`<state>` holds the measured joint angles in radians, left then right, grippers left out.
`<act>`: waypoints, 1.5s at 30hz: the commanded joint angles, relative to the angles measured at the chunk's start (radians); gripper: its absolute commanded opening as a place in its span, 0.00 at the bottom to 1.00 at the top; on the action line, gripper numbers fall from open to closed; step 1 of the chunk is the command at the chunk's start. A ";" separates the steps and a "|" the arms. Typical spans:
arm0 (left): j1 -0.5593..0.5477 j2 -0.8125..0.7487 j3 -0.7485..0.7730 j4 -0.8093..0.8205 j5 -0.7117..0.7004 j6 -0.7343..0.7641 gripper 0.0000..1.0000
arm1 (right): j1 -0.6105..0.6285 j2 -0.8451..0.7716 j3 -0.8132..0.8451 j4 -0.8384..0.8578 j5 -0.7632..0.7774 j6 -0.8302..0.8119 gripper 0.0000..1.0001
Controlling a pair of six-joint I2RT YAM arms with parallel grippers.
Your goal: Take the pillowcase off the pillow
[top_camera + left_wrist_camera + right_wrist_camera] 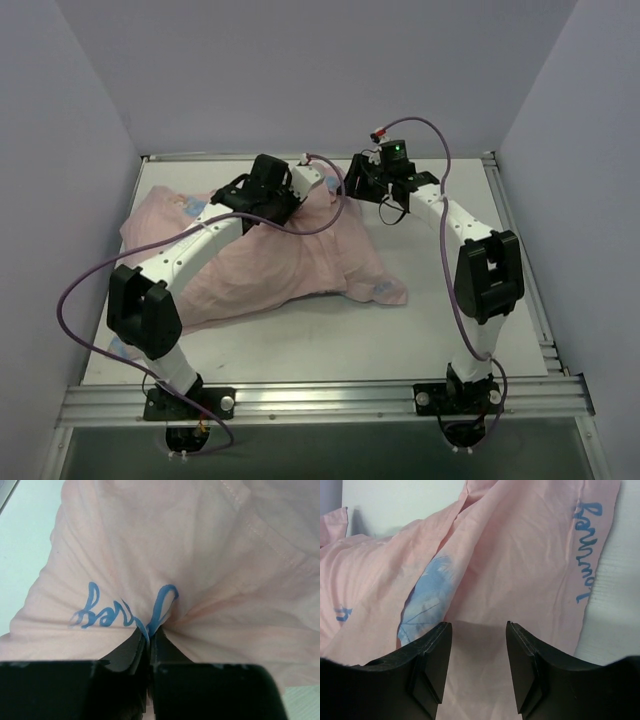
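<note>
At centre-left of the top view, the pillowcase (270, 265) lies pink side out on the table (330, 345). The left gripper (149, 636) is clamped on a pillowcase fold. The right gripper (479, 630) hovers with its jaws apart. The white strip at right is bare table. Risk: the thin pinch slips, or the pillow drags along. Open room is at lower right; walls are close at the top.

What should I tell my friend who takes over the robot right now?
Left gripper: shut on a pinched fold of the thin pink fabric pillowcase with blue print.
Right gripper: open above the pillowcase, holding nothing.
The pillowcase lies bunched on the white table, mostly pink showing. The plain white pillow is not clearly in view, probably inside.
Done: one grasp. Left to do: grasp with the right gripper and pull the pillowcase off.
</note>
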<state>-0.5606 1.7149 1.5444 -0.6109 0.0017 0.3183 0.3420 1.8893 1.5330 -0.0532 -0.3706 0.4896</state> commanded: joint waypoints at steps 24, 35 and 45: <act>0.113 -0.090 -0.004 0.010 0.127 -0.044 0.09 | 0.115 0.063 0.131 -0.027 0.002 -0.034 0.50; 0.143 -0.120 -0.038 -0.007 0.116 -0.005 0.09 | 0.077 0.042 0.062 -0.011 0.006 -0.045 0.46; 0.145 -0.097 -0.033 -0.024 0.139 -0.012 0.10 | 0.092 0.171 0.200 0.079 -0.018 0.033 0.00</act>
<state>-0.4282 1.6535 1.5055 -0.6254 0.1387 0.2996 0.4328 2.0285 1.6825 -0.0448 -0.3752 0.4831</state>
